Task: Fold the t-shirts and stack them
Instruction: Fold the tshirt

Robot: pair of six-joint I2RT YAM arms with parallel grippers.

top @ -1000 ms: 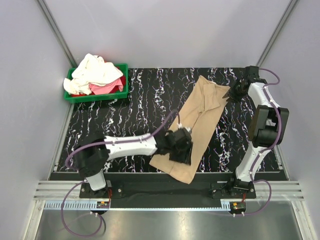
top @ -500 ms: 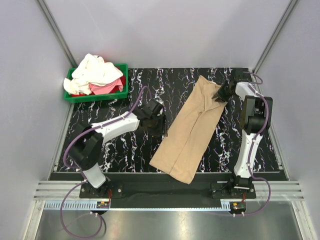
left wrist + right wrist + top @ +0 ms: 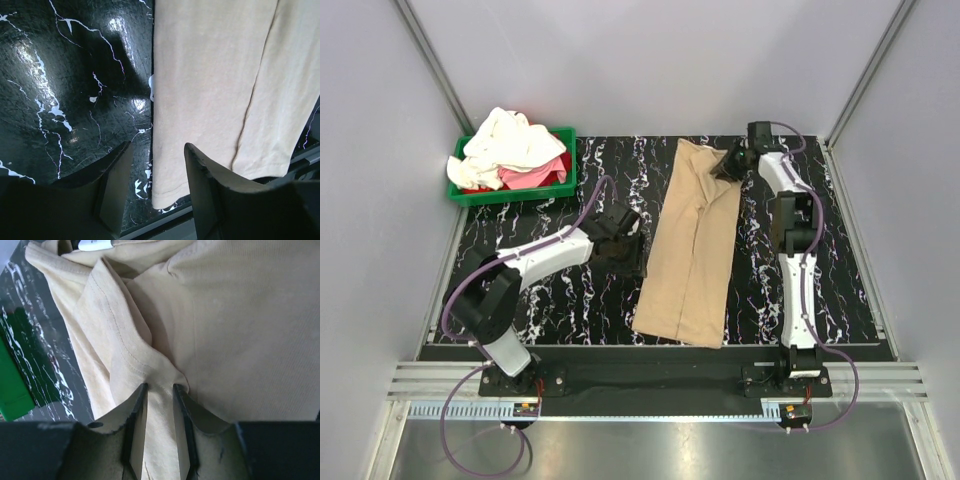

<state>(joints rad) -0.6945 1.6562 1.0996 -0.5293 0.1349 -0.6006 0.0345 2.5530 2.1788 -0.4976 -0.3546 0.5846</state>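
The tan-khaki t-shirt lies folded into a long narrow strip down the middle of the black marbled mat. My right gripper is at the strip's far right corner, slightly open and pressing on the tan fabric near the collar. My left gripper hovers open just left of the strip. In the left wrist view its fingers frame the shirt's left edge and hem, holding nothing. A cream-white t-shirt and a pink-red t-shirt sit crumpled in the bin.
The green plastic bin stands at the mat's far left corner, and its side shows in the right wrist view. Grey walls close in the back and both sides. A metal rail runs along the near edge.
My right gripper has dragged the shirt's far end left and back, swinging the strip nearly straight. The left gripper has left the shirt's near part and moved left and back.
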